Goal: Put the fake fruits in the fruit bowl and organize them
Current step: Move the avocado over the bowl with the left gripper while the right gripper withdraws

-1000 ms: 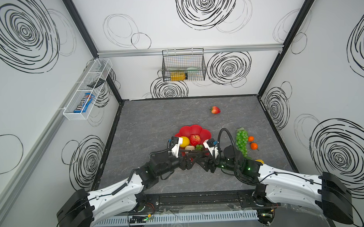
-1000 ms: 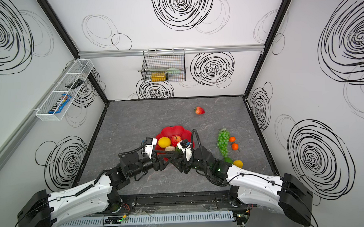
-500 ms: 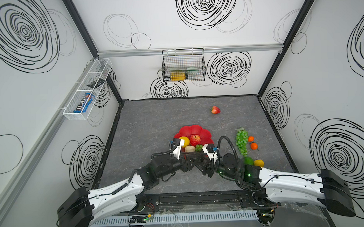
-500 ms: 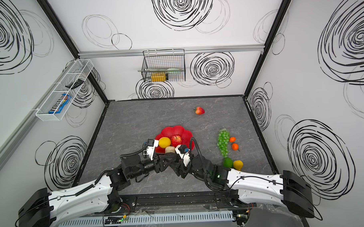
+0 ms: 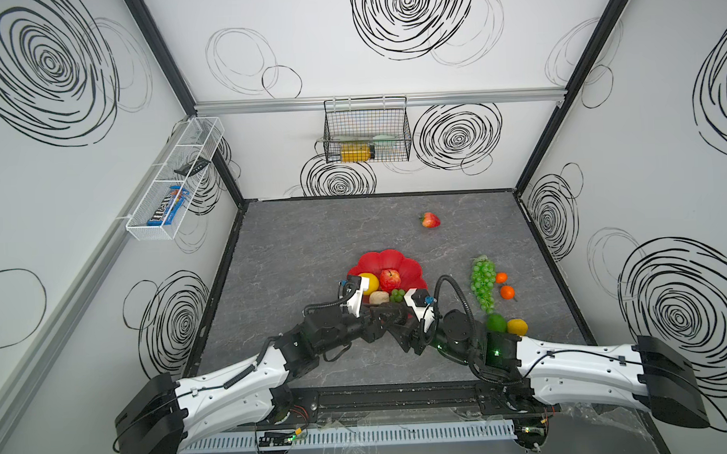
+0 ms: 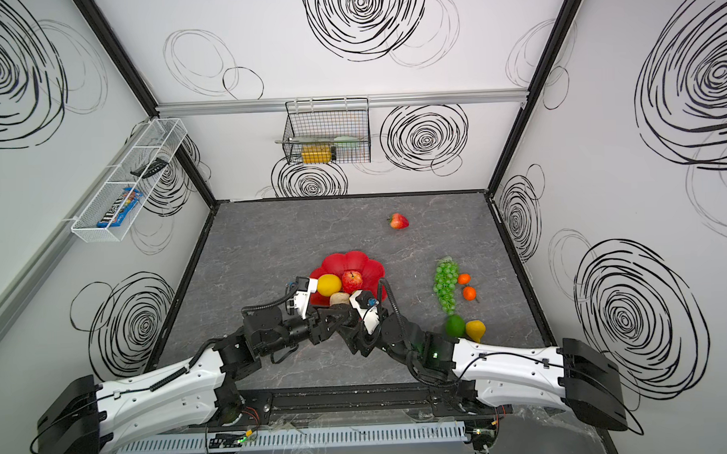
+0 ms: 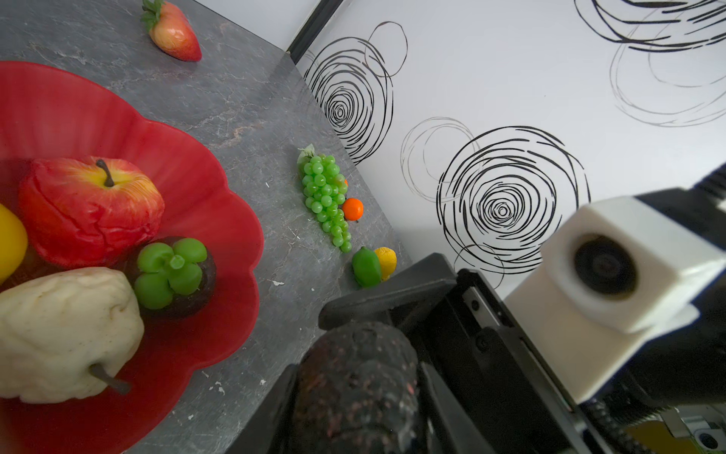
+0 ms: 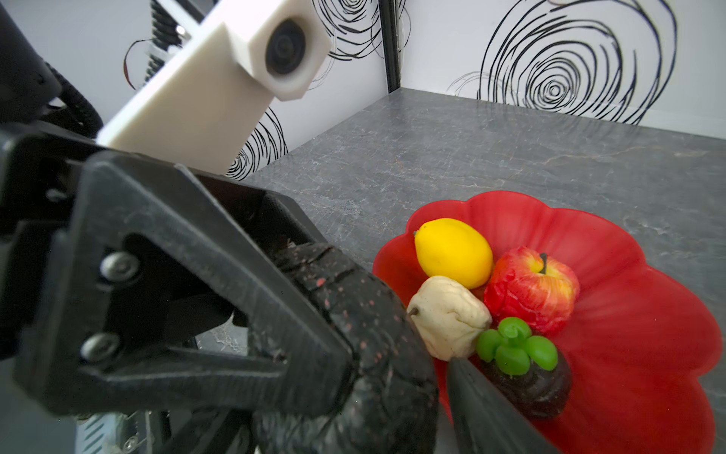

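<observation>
- My left gripper (image 7: 357, 369) is clamped on the dark, pebbly plastic avocado (image 8: 373, 334), with a black finger pressed to each side of it.
- My right gripper (image 8: 365, 365) reaches in around the same avocado from the opposite side. Its jaws stand apart, and the one finger (image 8: 483, 408) I can see in the right wrist view shows a thin gap to the fruit, so it is not gripping.
- The avocado sits just outside the near rim of the shallow glossy red fruit bowl with a scalloped flower edge (image 5: 390, 258), over the grey stone-patterned table (image 5: 304, 246).
- Four fruits are crowded into the near half of the bowl:
  - a yellow plastic lemon (image 5: 368, 282);
  - a red apple with a yellow top (image 5: 390, 279), touching that lemon;
  - a beige pear (image 5: 380, 297);
  - a dark mangosteen with a green leafy cap (image 5: 397, 295), just beside the pear.
- The far half of the bowl is bare.
- A red strawberry (image 5: 430, 220) lies alone on the table, well beyond the bowl.
- On my right side lies a bunch of green grapes (image 5: 482, 284), with two tiny oranges (image 5: 501, 277) (image 5: 507, 292) just beside it.
- Nearer my right arm, a green lime (image 5: 496, 323) touches a second yellow lemon (image 5: 517, 326).
</observation>
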